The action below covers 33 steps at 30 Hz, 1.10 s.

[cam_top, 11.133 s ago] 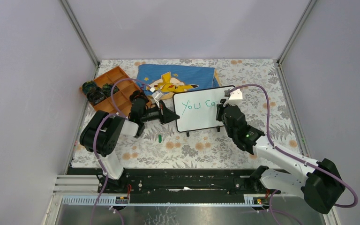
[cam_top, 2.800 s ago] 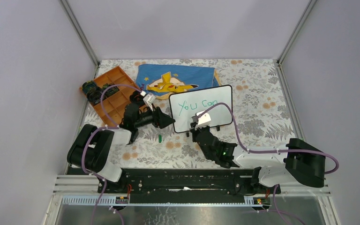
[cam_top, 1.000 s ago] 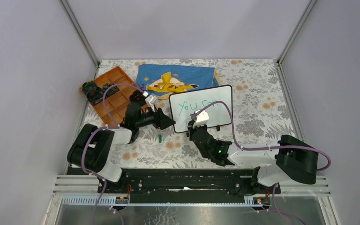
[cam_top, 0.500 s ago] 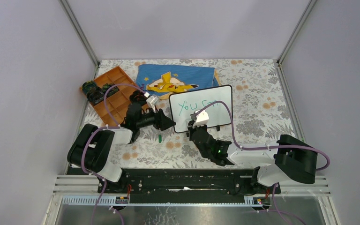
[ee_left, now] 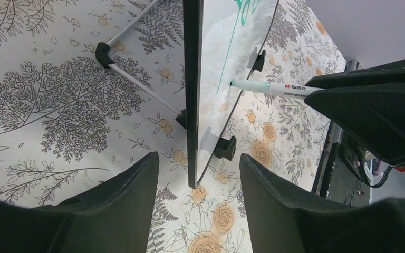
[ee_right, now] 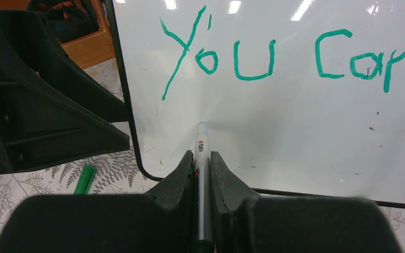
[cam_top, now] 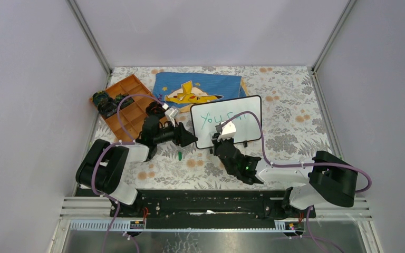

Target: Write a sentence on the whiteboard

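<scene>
The whiteboard (cam_top: 249, 122) stands tilted on its feet at mid-table. The sentence (ee_right: 290, 55) reads "You Can" in green on the top line. My right gripper (ee_right: 201, 155) is shut on a green marker (ee_right: 202, 145). The marker's tip rests on the board's bare lower left part, below "You". The same marker (ee_left: 274, 88) shows in the left wrist view, touching the board face (ee_left: 216, 79). My left gripper (ee_left: 199, 157) is open. Its fingers (ee_left: 132, 195) stand on either side of the board's left edge without touching it.
A blue Pikachu cloth (cam_top: 200, 87) lies behind the board. An orange compartment tray (cam_top: 132, 103) holding dark parts sits at the back left. A green marker cap (cam_top: 180, 155) lies on the flowered tablecloth between the two arms. The board's wire stand (ee_left: 137, 84) props it from behind.
The top line grew from "You Co" to "You Can". My right gripper carried the marker from the board's right end to its lower left, edging slightly closer in the last second. The left gripper shifted slightly and opened.
</scene>
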Each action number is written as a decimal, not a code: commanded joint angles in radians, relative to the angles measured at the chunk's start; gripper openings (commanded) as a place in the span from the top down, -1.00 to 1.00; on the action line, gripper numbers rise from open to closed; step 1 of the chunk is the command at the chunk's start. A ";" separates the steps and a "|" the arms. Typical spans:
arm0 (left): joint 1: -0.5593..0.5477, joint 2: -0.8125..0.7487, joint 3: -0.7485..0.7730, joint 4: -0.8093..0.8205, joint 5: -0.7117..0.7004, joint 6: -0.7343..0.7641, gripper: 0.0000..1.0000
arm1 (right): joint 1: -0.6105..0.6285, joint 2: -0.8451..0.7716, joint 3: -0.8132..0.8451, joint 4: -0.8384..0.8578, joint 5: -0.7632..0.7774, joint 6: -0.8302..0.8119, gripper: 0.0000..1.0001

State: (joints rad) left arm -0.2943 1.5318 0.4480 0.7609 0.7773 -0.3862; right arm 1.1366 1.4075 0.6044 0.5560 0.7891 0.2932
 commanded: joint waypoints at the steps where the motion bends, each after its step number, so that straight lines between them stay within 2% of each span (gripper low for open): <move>1: -0.006 -0.010 0.029 0.008 -0.016 0.026 -0.28 | -0.009 -0.002 0.028 -0.005 -0.013 0.025 1.00; 33: -0.012 -0.008 0.034 -0.008 -0.019 0.039 -0.27 | -0.008 -0.025 -0.029 -0.085 -0.073 0.083 1.00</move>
State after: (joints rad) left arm -0.3012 1.5318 0.4599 0.7425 0.7670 -0.3721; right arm 1.1366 1.3987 0.5777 0.4812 0.7124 0.3611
